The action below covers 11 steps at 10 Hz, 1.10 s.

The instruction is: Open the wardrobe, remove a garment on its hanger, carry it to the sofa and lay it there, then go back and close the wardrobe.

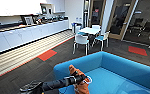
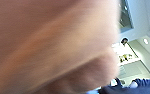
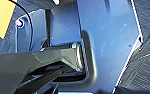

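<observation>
The garment (image 1: pixel 78 82), a rust-orange fleece thing, is bunched around the left gripper (image 1: pixel 84 79), which reaches in over the near corner of the sofa (image 1: pixel 121 72). A bit of white hanger (image 1: pixel 89 80) loops out beside the gripper. The fleece hangs right at the sofa's front edge, partly over the armrest, not yet spread on the seat. In the left wrist view it's just a big orange blur of garment pressed up close, so honestly I can't tell how the fingers sit, though the cloth clearly hangs from that arm.

My take for laying it down well: get it further in over the blue seat cushion before lowering, so it doesn't slide off the rounded corner onto the carpet (image 1: pixel 41 67). Go low and slow, let the fabric settle first, and keep the hanger flat rather than hooked on the armrest.
</observation>
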Motion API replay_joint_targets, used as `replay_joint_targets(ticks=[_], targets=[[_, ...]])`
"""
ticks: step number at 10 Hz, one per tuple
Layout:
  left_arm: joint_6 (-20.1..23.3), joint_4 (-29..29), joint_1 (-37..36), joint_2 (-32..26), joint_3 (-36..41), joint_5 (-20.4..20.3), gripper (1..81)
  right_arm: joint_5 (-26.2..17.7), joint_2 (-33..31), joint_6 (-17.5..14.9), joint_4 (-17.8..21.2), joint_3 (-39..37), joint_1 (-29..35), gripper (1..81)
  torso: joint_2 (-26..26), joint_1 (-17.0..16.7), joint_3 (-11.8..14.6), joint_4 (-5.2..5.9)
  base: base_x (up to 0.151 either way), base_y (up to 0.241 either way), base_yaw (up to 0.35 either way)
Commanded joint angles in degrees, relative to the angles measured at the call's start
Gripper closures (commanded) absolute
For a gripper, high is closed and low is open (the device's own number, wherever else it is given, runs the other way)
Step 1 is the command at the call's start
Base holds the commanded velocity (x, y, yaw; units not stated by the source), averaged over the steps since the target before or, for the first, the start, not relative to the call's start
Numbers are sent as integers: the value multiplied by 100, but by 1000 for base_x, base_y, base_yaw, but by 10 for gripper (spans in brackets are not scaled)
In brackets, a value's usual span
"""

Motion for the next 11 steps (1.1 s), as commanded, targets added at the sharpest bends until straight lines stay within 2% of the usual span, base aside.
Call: replay_joint_targets(ticks=[1,2,3,5,10,11], targets=[[38,105,-912,149,166,83,10,-321,44,-24,-4,53,81,10,0,0,0,0,0,0,0],[47,184,-894,237,148,188,10,-321,44,-24,-4,53,89,10,0,-2,0,0,0,0,0],[47,421,-859,360,148,486,10,-321,44,-24,-4,53,81,10,0,0,0,0,0,0,0],[47,1036,-649,598,87,1357,10,-321,53,-24,-4,53,90,10,0,-2,0,0,0,0,0],[12,1310,-551,739,-703,1507,10,-313,44,-24,-4,53,81,10,0,-2,0,0,0,0,0],[12,1327,-534,826,-1053,1499,10,-313,44,-24,-4,61,64,10,0,-2,0,0,0,0,0]])
